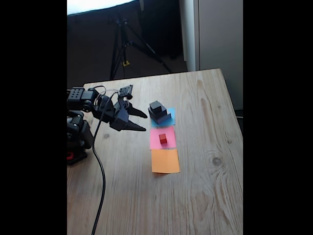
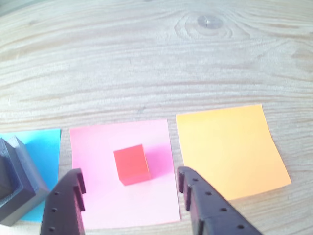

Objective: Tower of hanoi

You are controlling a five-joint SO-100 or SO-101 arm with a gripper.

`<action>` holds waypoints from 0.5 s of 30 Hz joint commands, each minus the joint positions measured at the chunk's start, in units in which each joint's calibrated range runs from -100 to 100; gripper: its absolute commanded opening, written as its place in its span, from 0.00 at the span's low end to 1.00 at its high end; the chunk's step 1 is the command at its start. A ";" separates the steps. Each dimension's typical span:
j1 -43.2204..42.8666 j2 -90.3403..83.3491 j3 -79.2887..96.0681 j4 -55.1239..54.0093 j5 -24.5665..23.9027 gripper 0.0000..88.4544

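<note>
Wooden table (image 1: 205, 196). Three paper squares lie in a row on it; landmark is the pink square (image 1: 163, 138), the middle one.

Red cube (image 2: 131, 164) sits alone on the pink square, near its centre, slightly turned against the paper's edges. Also seen in the fixed view (image 1: 163, 139).

Blue square (image 1: 169, 117) lies just beyond the pink one in the fixed view, to its left in the wrist view (image 2: 43, 147). On it a stack (image 1: 159, 112): grey slab at the bottom, darker blocks stepped on top, a small black cube uppermost.

Orange square (image 2: 227, 152) lies on the pink one's other side, bare.

Gripper (image 1: 143, 121) hangs above the table, left of the pink square in the fixed view, fingers spread, holding nothing. In the wrist view its two fingertips (image 2: 66, 196) flank the red cube, apart from it.
</note>
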 commanded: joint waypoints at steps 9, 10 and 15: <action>0.89 26.43 9.17 -47.17 1.06 0.24; 0.81 28.32 9.99 -50.24 1.23 0.24; -0.03 35.97 12.44 -61.01 2.07 0.25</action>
